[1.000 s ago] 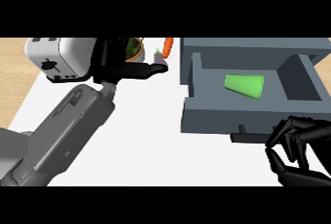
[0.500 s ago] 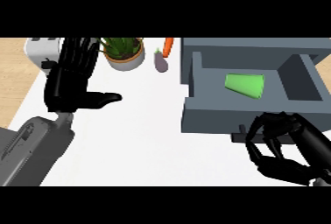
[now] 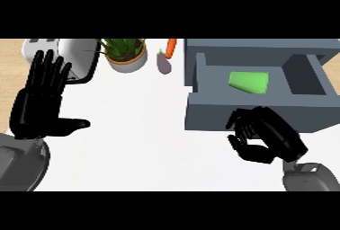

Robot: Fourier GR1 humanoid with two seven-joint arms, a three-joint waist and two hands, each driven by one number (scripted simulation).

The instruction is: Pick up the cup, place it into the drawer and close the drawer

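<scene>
1. White counter [image 3: 153,148] fills the view, with a wood strip along the far left edge.
2. Grey drawer [image 3: 259,117] sits far right, pulled open toward the near side.
3. Green cup [image 3: 250,82] lies on its side inside the drawer, near the middle of the tray, touching neither hand.
4. Right hand [image 3: 262,134] is just in front of the drawer's front panel, fingers curled, holding nothing; whether it touches the panel can't be told.
5. Left hand [image 3: 40,103] is at the left, fingers straight and pointing far, thumb out to the right, holding nothing and moving left and toward the near side.
6. White toaster [image 3: 69,56] is far left, partly behind the left hand's fingers.
7. Potted plant [image 3: 124,53] stands to the right of the toaster.
8. Eggplant [image 3: 163,61] and carrot [image 3: 171,46] lie between the plant and the drawer, close together; contact can't be told.
</scene>
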